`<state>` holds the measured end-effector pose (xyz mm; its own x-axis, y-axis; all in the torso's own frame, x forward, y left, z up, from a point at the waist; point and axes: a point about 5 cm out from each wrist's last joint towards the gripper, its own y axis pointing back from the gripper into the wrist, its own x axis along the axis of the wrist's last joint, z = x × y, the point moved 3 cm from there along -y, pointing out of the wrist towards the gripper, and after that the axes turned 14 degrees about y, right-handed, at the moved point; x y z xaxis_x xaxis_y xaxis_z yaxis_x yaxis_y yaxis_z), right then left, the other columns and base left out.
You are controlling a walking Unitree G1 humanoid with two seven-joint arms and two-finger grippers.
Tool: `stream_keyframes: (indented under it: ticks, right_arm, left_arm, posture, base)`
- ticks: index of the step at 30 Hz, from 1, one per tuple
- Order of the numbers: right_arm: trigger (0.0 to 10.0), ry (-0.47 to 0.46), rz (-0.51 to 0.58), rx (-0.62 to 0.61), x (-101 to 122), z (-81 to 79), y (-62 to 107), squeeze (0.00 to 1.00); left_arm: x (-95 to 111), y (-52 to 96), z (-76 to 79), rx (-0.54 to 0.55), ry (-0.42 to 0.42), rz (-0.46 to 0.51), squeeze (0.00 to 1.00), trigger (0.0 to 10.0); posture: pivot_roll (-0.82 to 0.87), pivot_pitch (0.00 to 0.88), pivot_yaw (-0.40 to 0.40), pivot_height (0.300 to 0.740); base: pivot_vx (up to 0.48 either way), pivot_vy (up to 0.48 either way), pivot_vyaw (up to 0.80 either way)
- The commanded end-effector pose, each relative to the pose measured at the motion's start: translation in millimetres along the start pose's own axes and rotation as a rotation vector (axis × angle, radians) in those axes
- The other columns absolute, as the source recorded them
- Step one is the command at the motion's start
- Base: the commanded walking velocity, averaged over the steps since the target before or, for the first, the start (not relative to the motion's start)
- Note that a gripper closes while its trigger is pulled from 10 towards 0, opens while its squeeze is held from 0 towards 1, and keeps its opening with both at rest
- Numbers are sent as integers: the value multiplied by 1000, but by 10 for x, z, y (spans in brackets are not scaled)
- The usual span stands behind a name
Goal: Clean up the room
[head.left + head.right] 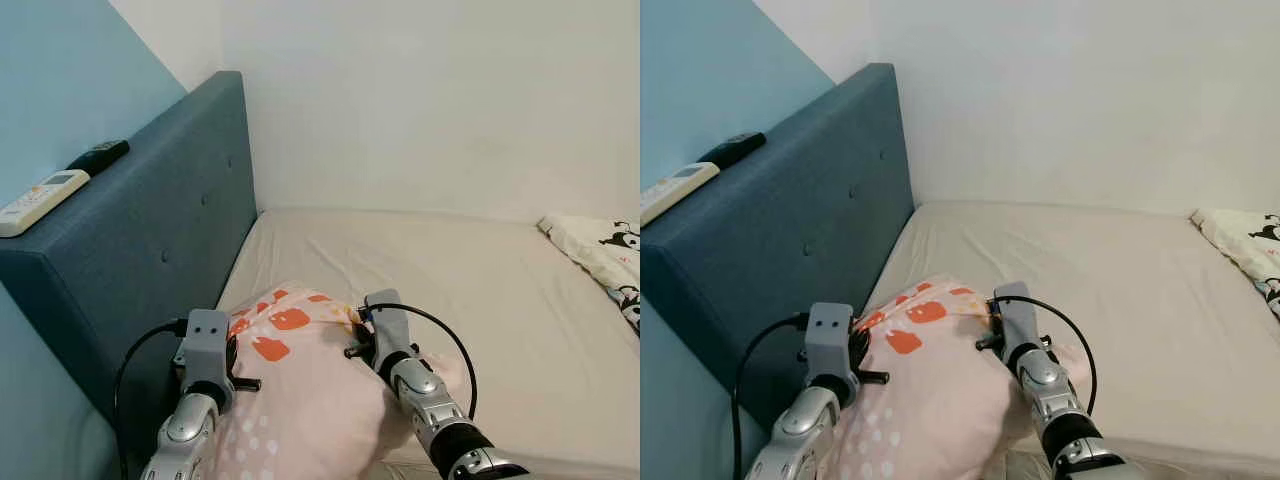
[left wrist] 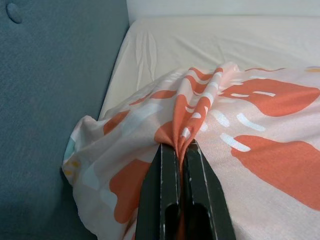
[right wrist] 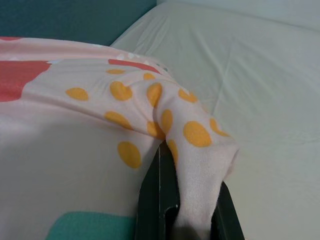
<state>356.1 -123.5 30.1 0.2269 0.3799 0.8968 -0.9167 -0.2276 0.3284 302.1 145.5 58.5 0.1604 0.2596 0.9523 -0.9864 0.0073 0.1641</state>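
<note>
Pillow (image 1: 310,400) bottom cut off, patterned blanket (image 1: 605,255) cropped

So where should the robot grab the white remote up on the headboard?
Grip the white remote across its narrow middle, coming straight down from above. It lies flat along the headboard ledge, long and thin, with the wall close behind it, so a top pinch probably fits best.

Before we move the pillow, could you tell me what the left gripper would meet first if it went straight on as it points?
Probably the pillow. The left gripper, shut on the pillow, points along the headboard; depth is unclear.
</note>
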Motion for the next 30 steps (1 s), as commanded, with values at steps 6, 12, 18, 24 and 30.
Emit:
stream_keyframes:
  ticks: [6, 12, 18, 24, 30]
  right_arm:
    - [10000, -25, 13, -55, 21, 123, 9, 0]
    - [10000, -26, 14, -54, 22, 117, 8, 0]
    - [10000, -27, 13, -54, 20, 115, 8, 0]
    - [10000, -27, 16, -52, 25, 108, 6, 0]
    - [10000, -26, 19, -51, 36, 107, 2, 0]
  left_arm:
    - [141, -10, -142, 51, -20, 62, 0, 10000]
    - [143, -11, -141, 51, -21, 63, 0, 10000]
    - [143, -12, -141, 51, -21, 63, 0, 10000]
    - [152, -7, -138, 44, -16, 68, 0, 10000]
    - [165, -8, -131, 39, -10, 75, 0, 10000]
  posture:
    - [-58, 0, -11, 740]
    - [-57, 0, -11, 740]
    - [-55, 0, -12, 740]
    - [-54, 0, -11, 740]
    - [-55, 0, -11, 740]
  base:
    - [0, 0, 0]
    - [0, 0, 0]
    - [0, 0, 0]
    - [0, 0, 0]
    - [0, 0, 0]
